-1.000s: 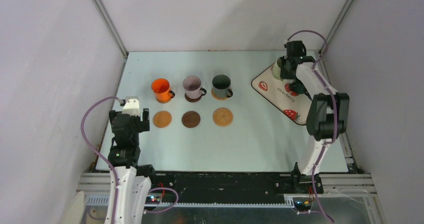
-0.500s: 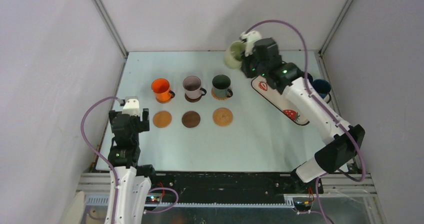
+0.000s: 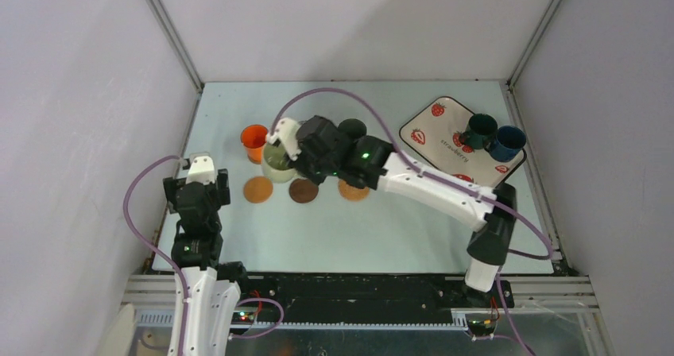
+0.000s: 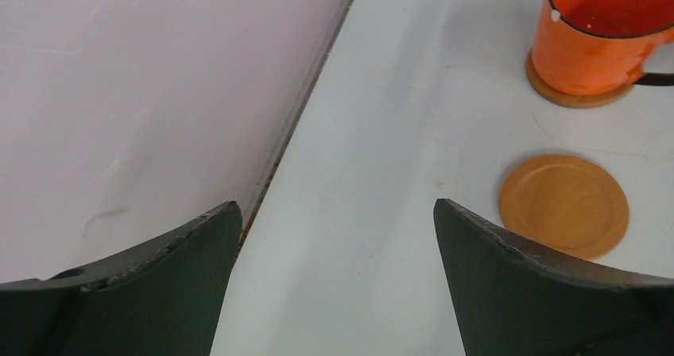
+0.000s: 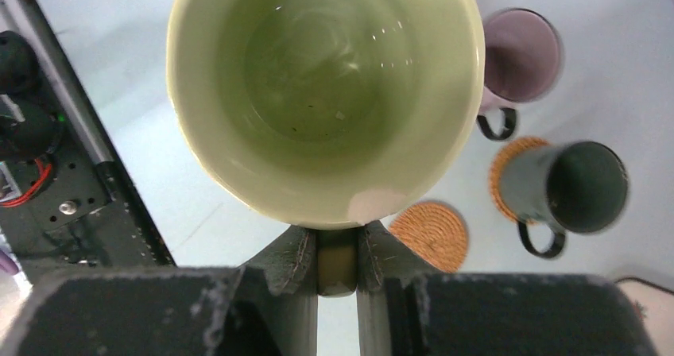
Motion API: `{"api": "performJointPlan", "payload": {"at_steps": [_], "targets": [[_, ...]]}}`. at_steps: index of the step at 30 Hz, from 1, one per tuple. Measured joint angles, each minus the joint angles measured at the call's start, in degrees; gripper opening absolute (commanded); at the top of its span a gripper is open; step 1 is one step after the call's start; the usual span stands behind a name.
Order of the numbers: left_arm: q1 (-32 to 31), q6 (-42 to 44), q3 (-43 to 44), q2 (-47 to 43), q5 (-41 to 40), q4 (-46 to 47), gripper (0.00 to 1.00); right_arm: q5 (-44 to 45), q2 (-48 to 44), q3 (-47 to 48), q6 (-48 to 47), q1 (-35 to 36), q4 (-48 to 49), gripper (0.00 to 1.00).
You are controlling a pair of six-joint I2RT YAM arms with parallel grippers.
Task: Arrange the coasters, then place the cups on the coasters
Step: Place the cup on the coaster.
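My right gripper (image 3: 296, 160) (image 5: 337, 254) is shut on the handle of the pale green cup (image 3: 277, 168) (image 5: 326, 94). It holds the cup in the air over the gap between the front tan coaster (image 3: 257, 189) and the dark brown coaster (image 3: 303, 191). The orange cup (image 3: 253, 137) (image 4: 604, 30) stands on a tan coaster (image 4: 576, 98). The mauve cup (image 5: 520, 54) and a dark green cup (image 5: 568, 185) stand in the back row. A woven coaster (image 5: 429, 233) lies bare. My left gripper (image 3: 196, 183) (image 4: 334, 213) is open and empty, left of the front tan coaster (image 4: 564, 205).
The strawberry-print tray (image 3: 433, 121) lies at the back right with another dark green cup (image 3: 481, 129) and a navy blue cup (image 3: 506, 139) on it. My right arm stretches across the middle of the table. The left wall (image 4: 159, 94) runs close beside my left gripper.
My right arm has swung from the tray at the back right across to the left, carrying the pale green cup over the coaster rows. The left gripper shifted slightly.
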Motion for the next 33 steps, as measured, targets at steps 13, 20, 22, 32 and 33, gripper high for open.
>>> {"api": "performJointPlan", "payload": {"at_steps": [13, 20, 22, 32, 33], "targets": [[0.00, 0.02, -1.66, -0.46, -4.39, 1.90, 0.98, -1.20, 16.41, 16.98, -0.20, 8.07, -6.71, 0.00], [0.00, 0.02, -1.66, -0.76, -5.68, 2.82, 0.98, -1.92, 20.96, 19.61, -0.02, 8.22, -7.41, 0.00], [0.00, 0.02, -1.68, -0.76, -5.84, 2.82, 0.98, -2.10, 22.36, 20.35, 0.00, 8.17, -7.96, 0.00], [0.00, 0.02, -1.70, -0.76, -5.81, 3.06, 0.98, -3.13, 28.85, 24.50, 1.01, 8.13, -9.94, 0.00], [0.00, 0.02, -1.70, -0.76, -5.84, 3.10, 0.98, -3.15, 29.24, 24.85, 1.14, 8.11, -10.12, 0.00]]}}
